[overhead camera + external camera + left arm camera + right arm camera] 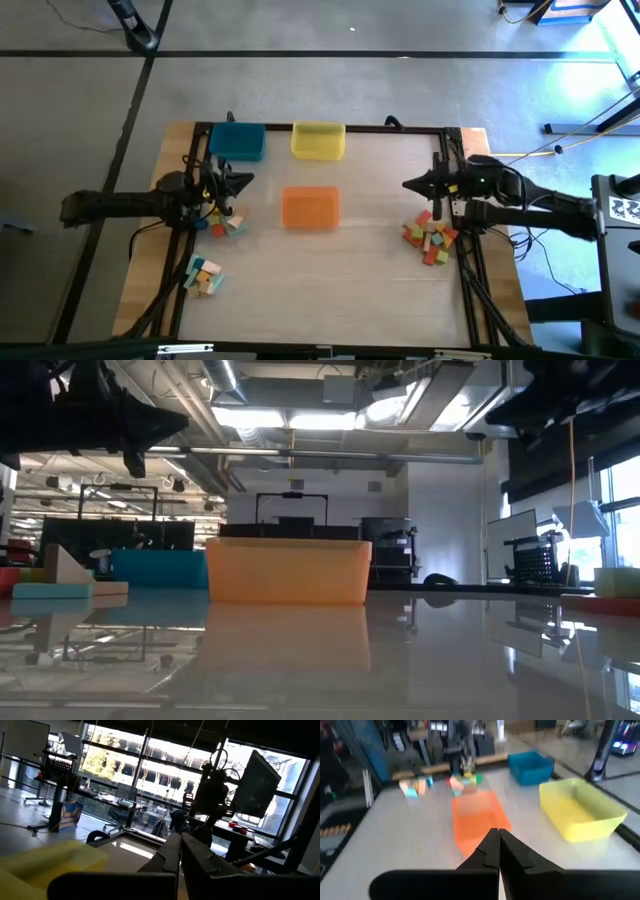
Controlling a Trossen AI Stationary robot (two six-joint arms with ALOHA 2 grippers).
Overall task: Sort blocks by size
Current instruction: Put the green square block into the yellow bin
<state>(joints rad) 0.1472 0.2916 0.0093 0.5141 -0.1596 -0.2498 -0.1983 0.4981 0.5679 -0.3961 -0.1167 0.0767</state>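
I am hovering my right pincer [408,185], shut tight and holding nothing, pointing left over the bench [380,290] while the nearest blocks [431,240] are lying behind its tip, nearer me and below my wrist

Small wooden blocks [431,240] in red, orange and natural wood lie heaped just beside the right end effector [408,185]; two smaller mixed-colour clusters [204,276] lie near the left end effector [250,179].
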